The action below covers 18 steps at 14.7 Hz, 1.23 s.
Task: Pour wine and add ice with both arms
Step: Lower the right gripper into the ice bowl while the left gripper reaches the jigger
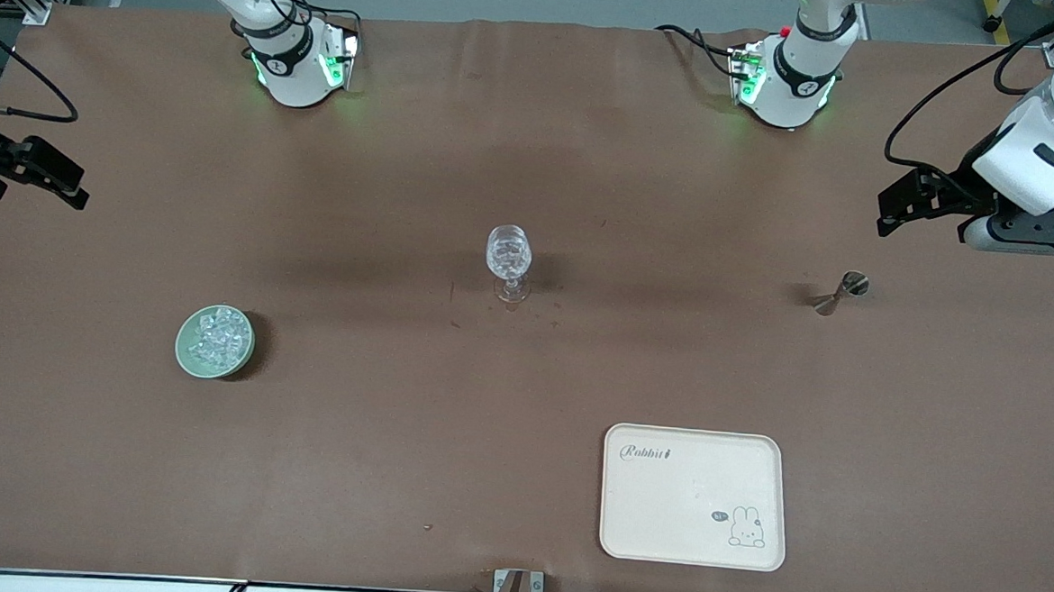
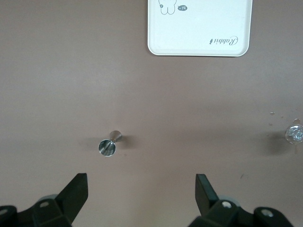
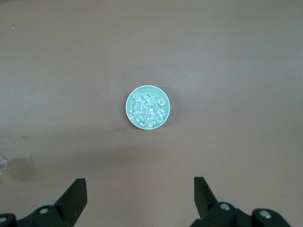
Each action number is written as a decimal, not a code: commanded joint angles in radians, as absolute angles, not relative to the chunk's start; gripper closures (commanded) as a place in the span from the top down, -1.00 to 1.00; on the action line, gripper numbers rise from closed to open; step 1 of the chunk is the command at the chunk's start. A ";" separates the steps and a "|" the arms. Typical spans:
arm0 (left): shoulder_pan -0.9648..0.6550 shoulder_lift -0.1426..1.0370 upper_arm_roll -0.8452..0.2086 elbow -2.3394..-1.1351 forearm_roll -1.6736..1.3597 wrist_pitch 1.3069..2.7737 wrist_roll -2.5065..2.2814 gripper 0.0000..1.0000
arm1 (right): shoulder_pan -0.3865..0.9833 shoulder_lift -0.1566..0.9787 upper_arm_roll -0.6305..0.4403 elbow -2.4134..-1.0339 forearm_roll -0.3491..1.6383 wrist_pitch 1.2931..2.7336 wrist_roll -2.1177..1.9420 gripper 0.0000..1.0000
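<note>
You face a matte brown worktop (image 1: 392, 469), smooth apart from faint creases. Both arms wait at its ends, high over bare worktop.

The left gripper (image 1: 897, 210) hangs over the left arm's end, fingers (image 2: 75, 191) spread wide and holding nothing. The right gripper (image 1: 42, 176) hangs over the right arm's end, fingers (image 3: 75, 194) equally wide and empty.

The tray (image 1: 695, 449) is a cream rounded rectangle with a raised rim and a printed rabbit. It lies flat near the front edge, toward the left arm's end.

The bowl (image 1: 183, 350) is pale green, round and shallow. It sits toward the right arm's end, upright.

The glass (image 1: 508, 257) is clear and stemmed. It stands upright at mid-worktop, long axis vertical, farther from the front camera than the bowl.

The jigger (image 1: 840, 290) is polished metal, an hourglass shape. It stands toward the left arm's end, beneath the left gripper's reach.

The ice (image 1: 220, 339) is small clear cubes, heaped in the bowl.
</note>
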State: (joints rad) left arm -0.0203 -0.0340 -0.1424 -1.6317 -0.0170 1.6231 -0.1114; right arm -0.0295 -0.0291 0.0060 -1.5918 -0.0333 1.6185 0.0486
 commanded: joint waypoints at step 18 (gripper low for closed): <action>-0.026 0.239 0.311 -1.628 -0.315 1.626 -0.327 1.00 | -0.040 0.061 -0.017 -1.907 -0.048 2.028 0.067 1.00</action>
State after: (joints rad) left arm -0.0237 0.1645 0.2257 -1.6467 -0.2069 1.6261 -0.2858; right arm -0.0325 0.0386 -0.0135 -1.8473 -0.0338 1.9590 0.0501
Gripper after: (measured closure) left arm 0.000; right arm 0.000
